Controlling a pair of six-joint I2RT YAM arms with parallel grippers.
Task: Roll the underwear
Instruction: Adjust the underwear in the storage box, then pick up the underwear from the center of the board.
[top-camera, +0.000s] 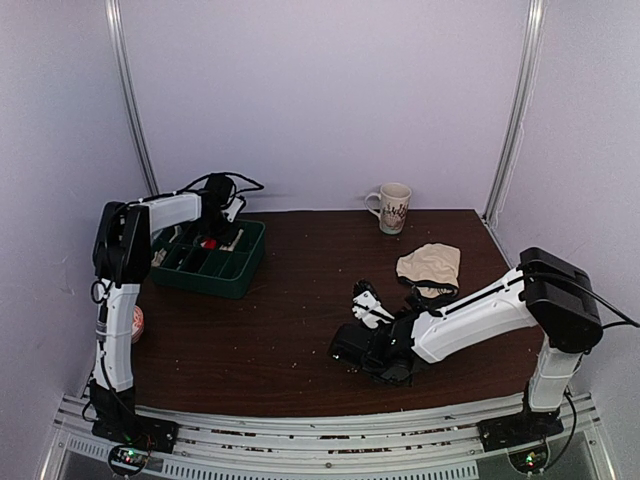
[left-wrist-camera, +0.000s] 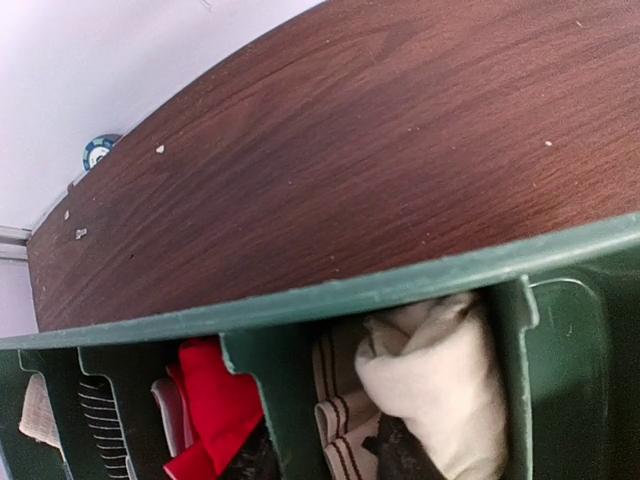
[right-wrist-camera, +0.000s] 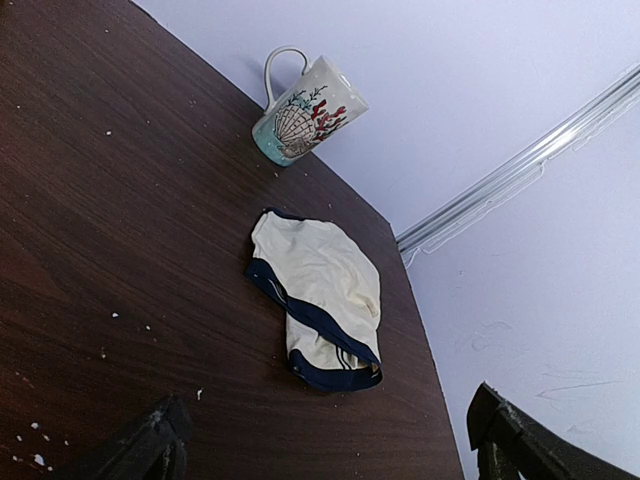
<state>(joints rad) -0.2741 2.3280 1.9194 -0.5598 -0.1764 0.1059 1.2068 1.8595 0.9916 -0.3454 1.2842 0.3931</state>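
Observation:
A cream underwear (right-wrist-camera: 318, 285) with navy trim lies loosely flat on the brown table, also seen at the right rear from above as the underwear (top-camera: 430, 265). My right gripper (right-wrist-camera: 325, 405) hovers short of it, open and empty; from above the right gripper (top-camera: 366, 303) is left of the cloth. My left gripper (top-camera: 213, 236) reaches down into the green tray (top-camera: 225, 278). Its dark fingertips (left-wrist-camera: 249, 459) stand apart astride a divider, open. A white rolled cloth (left-wrist-camera: 440, 385) lies beside them in the compartment next to an empty one.
The tray (left-wrist-camera: 330, 295) also holds a striped cloth (left-wrist-camera: 340, 425) and a red cloth (left-wrist-camera: 215, 405). A painted mug (top-camera: 393, 207) stands at the table's back edge, shown again as the mug (right-wrist-camera: 302, 112). A pinkish object (top-camera: 137, 322) sits off the table's left edge.

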